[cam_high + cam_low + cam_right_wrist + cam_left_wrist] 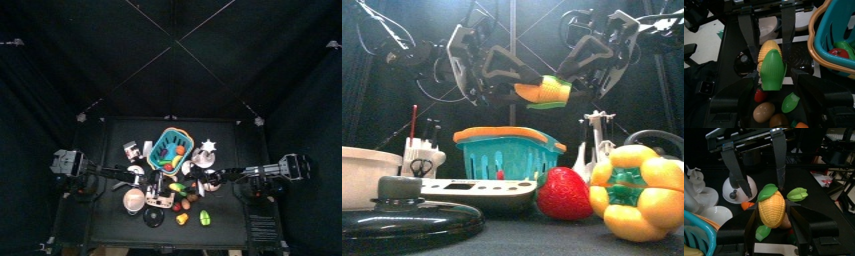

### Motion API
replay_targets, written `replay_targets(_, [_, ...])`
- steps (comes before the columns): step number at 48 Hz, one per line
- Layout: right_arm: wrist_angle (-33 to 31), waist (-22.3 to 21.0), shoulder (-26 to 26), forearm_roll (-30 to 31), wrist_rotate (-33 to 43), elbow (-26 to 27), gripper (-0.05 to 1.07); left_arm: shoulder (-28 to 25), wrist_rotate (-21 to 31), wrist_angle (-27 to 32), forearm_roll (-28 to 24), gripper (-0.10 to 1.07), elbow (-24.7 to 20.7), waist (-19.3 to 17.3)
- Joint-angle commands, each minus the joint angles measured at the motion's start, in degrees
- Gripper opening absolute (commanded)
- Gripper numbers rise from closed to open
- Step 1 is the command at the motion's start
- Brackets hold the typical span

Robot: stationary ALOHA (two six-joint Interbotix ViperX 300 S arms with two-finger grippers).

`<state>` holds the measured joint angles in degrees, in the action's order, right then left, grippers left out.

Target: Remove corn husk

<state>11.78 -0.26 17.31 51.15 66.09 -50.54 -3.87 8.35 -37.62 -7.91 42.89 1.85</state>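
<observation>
The left fingers [769, 230] clamp the corn [773, 211] above the bench. The right fingers [773, 82] stand apart around its husk [773, 70].

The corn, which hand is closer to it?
Left. The left hand already holds the corn by its end. The right hand is wide open, with the husk between its fingers but not pinched yet.

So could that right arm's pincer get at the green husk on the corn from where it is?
Probably yes: the right pincer stands open with its jaws either side of the corn, held up by the left pincer; the husk faces it, nothing between.
</observation>
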Motion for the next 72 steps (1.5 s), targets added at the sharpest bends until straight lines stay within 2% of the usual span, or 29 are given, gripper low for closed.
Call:
replay_targets(1, [0.4, 0.1, 0.4, 0.1, 0.0, 1.4, 0.87, 0.4, -0.1, -0.4, 0.1, 0.66, -1.5, -0.2])
replay_targets(11, [0.4, 0.1, 0.4, 0.2, 0.0, 1.7, 0.85, 0.4, -0.1, -0.3, 0.1, 0.66, -1.5, -0.2])
replay_targets(30, [0.4, -0.1, 0.7, 0.2, 0.0, 1.8, 0.52, 0.1, 0.0, -0.3, 0.1, 0.66, -1.4, -0.3])
replay_targets(50, [0.2, -0.2, 1.8, 0.0, 0.0, 1.4, 0.32, 0.4, -0.1, -0.4, 0.1, 0.66, -1.2, -0.3])
replay_targets(63, [0.0, -0.5, 2.5, -0.2, 0.1, 0.6, 0.29, 0.6, 0.0, -0.3, 0.1, 0.66, -0.8, -0.3])
replay_targets(72, [-0.4, -1.3, 4.7, -0.4, 0.2, -1.1, 0.29, 0.9, 0.0, -0.3, 0.2, 0.66, 0.1, -0.3])
